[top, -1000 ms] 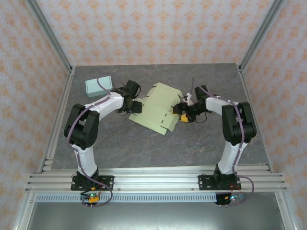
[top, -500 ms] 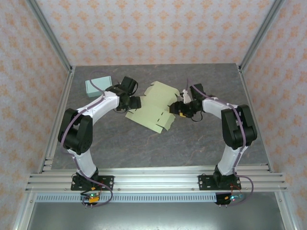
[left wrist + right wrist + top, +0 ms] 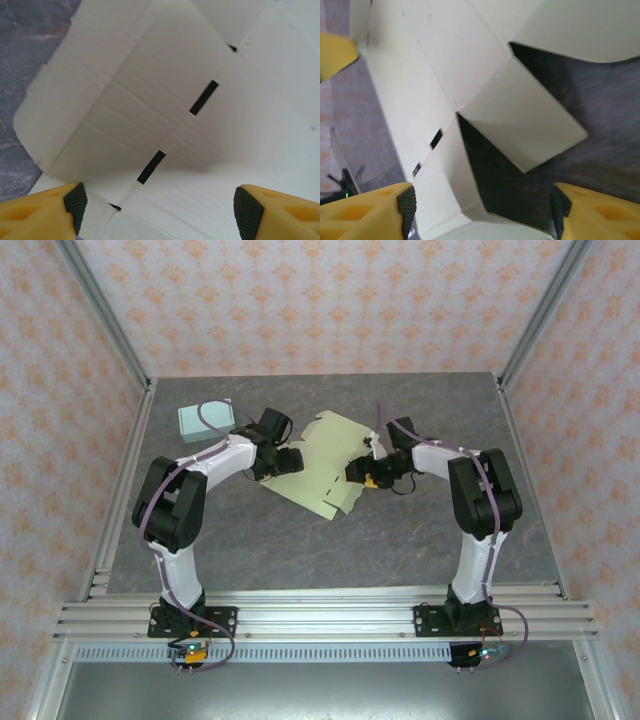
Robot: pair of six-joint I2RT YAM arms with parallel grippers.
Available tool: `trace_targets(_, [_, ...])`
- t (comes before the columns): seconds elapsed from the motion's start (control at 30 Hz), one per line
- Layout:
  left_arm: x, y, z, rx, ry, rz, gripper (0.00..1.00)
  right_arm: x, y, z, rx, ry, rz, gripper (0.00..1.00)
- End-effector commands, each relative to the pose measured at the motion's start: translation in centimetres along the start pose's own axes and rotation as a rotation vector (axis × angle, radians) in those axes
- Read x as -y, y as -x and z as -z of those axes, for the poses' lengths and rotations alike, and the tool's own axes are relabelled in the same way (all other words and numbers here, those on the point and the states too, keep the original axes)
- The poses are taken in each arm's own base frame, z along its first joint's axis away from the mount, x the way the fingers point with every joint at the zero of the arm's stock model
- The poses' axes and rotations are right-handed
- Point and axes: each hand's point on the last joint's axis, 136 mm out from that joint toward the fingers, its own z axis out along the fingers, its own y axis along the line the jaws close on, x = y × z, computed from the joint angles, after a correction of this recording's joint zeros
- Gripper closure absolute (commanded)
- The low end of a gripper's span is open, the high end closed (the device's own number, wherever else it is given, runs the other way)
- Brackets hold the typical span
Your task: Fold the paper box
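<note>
Task thing: paper box [image 3: 322, 462], an unfolded pale blank lying mostly flat at mid-table [image 3: 400, 540], toward the back.
Left gripper [image 3: 288, 462]: at the blank's left edge; jaws spread wide and grasping nothing, with the sheet below them.
Left wrist view: creased panels and two dark slots [image 3: 202, 97] lie ahead of the pads [image 3: 75, 200]; no pad touches paper as far as I can tell.
Right gripper [image 3: 354, 472]: at the blank's right edge; jaws released, nothing clamped.
Right wrist view: a side flap [image 3: 520, 125] stands up off the table in the gap between the fingers, casting shadow beneath.
Bystander: teal box [image 3: 205, 417] at back left, well apart.
Step in hand (judgement): early; both arms line up on opposite side panels, no wall erected.
Next move calls for (judgement): the right jaws closing on or pushing the raised flap along its crease while the left steadies the sheet against sliding.
</note>
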Motion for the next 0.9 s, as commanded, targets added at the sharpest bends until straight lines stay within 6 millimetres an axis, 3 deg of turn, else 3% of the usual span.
trace_targets(0.0, [-0.6,-0.4,-1.3,-0.033,0.013,0.027,0.20,-1.8,-2.0,-0.7,-0.096,0.071,0.028,0.30])
trace_targets(0.27, [0.7,-1.1,-2.7,-0.085,-0.062,0.071,0.19,-3.7,-2.4,-1.4,-0.145,0.170,0.038,0.57])
trace_targets(0.43, [1.3,-0.6,-1.6,-0.073,-0.093,0.082,0.20,-4.1,-2.8,-1.5,-0.163,0.177,0.032,0.71])
trace_targets(0.53, [1.5,0.6,0.0,-0.043,-0.110,0.079,0.19,-4.4,-2.6,-0.9,-0.157,0.159,0.033,0.78])
trace_targets(0.57, [1.8,1.5,1.4,-0.014,-0.132,0.080,0.20,-4.5,-2.5,-0.6,-0.148,0.144,0.039,0.80])
trace_targets(0.63, [2.0,2.9,3.4,0.030,-0.161,0.091,0.20,-4.9,-1.8,0.3,-0.121,0.104,0.063,0.92])
trace_targets(0.87, [0.4,8.1,10.8,0.200,-0.200,0.156,0.19,-7.6,1.8,5.0,0.032,-0.046,0.210,0.97])
